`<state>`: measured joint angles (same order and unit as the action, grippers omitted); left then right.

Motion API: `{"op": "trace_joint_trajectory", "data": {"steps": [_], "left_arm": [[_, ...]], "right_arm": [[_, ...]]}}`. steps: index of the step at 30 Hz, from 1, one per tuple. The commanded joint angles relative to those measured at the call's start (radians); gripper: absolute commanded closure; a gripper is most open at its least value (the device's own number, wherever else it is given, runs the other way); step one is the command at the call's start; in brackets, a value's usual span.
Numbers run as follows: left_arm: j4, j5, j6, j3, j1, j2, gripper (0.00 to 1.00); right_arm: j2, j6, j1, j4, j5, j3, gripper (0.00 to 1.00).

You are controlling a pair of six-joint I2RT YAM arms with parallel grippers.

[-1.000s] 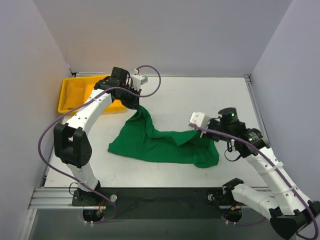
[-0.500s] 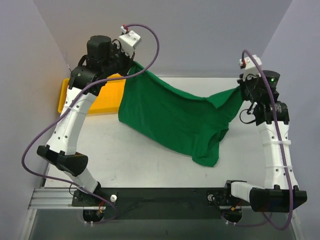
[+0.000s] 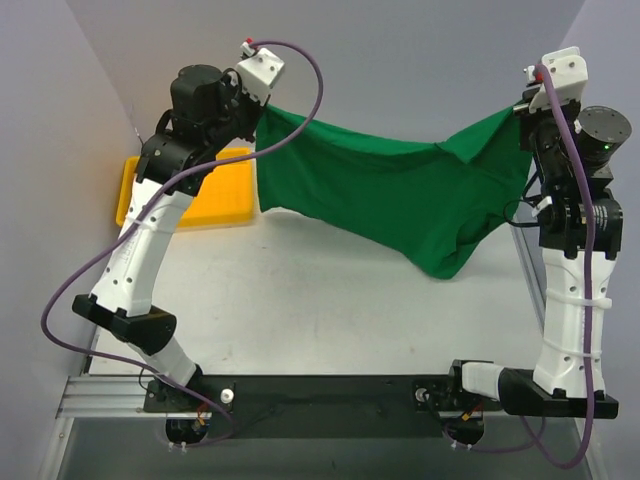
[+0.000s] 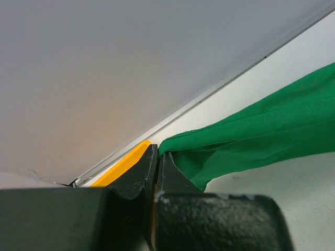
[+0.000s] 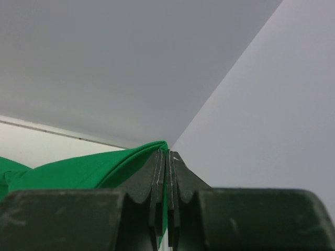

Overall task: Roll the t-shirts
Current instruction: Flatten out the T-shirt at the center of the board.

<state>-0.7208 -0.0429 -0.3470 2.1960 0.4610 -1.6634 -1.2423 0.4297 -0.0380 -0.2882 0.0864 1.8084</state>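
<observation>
Hanging in the air above the white table (image 3: 330,310), the plain green soft-fabric t-shirt (image 3: 400,195) sags in the middle, its sleeves and neckline lost in folds. The left gripper (image 4: 157,152) and the right gripper (image 5: 166,155) each clamp shut on a top corner of it; the left arm (image 3: 140,250) partly hides the yellow plastic rectangular tray (image 3: 225,195)

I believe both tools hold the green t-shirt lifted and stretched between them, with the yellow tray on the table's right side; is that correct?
Only the side is wrong: the top external view shows the yellow tray at the left of the table. The left tool and right tool hold the green t-shirt lifted and stretched between them.
</observation>
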Motion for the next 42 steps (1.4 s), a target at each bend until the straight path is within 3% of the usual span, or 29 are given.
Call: {"op": "trace_joint_trajectory", "data": {"steps": [1,8,23,29,35,42], "left_arm": [[0.107,-0.083,-0.04,-0.002,0.018,0.123,1.0],[0.11,-0.081,-0.037,-0.061,0.018,0.244,1.0],[0.133,0.043,-0.017,-0.074,-0.036,0.496,1.0],[0.173,0.101,0.008,-0.108,-0.073,0.531,1.0],[0.291,0.094,-0.059,-0.304,-0.071,0.508,1.0],[0.297,0.051,-0.089,-0.545,-0.074,0.325,1.0]], "right_arm": [[0.066,0.072,-0.005,0.07,-0.01,0.057,1.0],[0.181,0.127,-0.005,0.063,0.047,0.052,1.0],[0.267,0.129,-0.005,0.037,0.102,0.339,1.0],[0.288,0.127,-0.007,0.084,0.089,0.324,1.0],[0.262,0.155,-0.01,0.113,0.084,0.189,1.0],[0.259,0.115,-0.01,0.211,0.093,-0.254,1.0]]}}
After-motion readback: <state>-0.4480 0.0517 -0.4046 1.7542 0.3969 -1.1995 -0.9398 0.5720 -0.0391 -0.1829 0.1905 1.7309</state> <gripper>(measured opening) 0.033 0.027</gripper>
